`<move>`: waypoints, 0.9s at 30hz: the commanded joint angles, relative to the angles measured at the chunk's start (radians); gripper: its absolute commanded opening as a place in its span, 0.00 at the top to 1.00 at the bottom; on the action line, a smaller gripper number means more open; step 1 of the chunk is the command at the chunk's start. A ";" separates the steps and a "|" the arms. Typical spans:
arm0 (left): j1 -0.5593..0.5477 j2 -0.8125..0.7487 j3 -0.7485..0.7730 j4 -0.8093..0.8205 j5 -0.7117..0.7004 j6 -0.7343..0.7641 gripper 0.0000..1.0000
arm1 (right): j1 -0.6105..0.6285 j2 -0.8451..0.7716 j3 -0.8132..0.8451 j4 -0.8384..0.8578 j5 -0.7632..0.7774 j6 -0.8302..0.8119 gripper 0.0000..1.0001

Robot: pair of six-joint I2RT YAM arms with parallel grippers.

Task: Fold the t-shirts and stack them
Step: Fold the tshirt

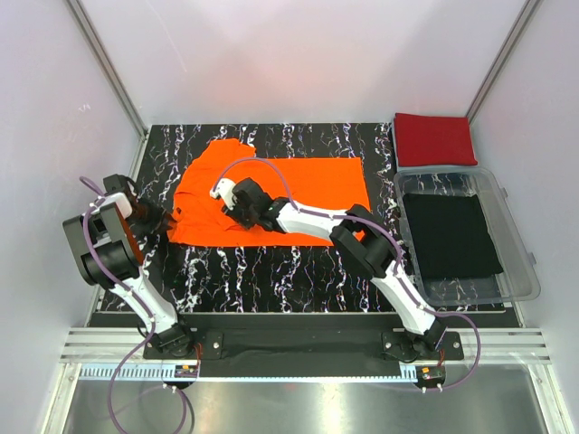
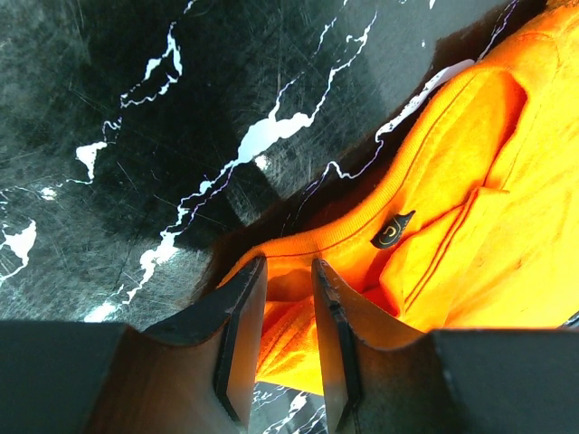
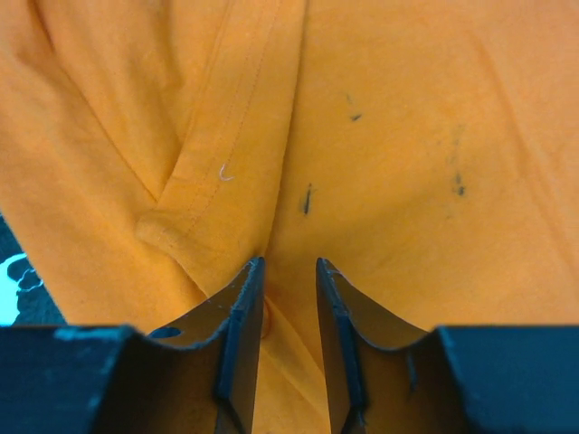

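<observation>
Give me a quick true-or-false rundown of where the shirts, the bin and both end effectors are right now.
1. The bright orange cloth t-shirt lies on the black marbled table. True.
2. The folded deep red cloth t-shirt sits inside the clear plastic bin. False: it lies outside, beyond the bin's far end. The bin holds a flat black cloth.
3. The right end effector is down over the orange t-shirt. True.
4. The left end effector is at the red t-shirt. False: it is at the orange t-shirt's left edge, with orange cloth between its fingers.
</observation>
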 commanded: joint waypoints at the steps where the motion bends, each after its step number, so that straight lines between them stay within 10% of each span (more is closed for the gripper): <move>1: 0.006 0.029 0.015 -0.008 -0.090 0.033 0.66 | 0.014 -0.024 0.062 0.047 0.096 -0.019 0.64; 27: 0.006 0.012 0.015 -0.037 -0.136 0.036 0.66 | 0.124 -0.026 0.021 0.046 0.054 -0.134 0.69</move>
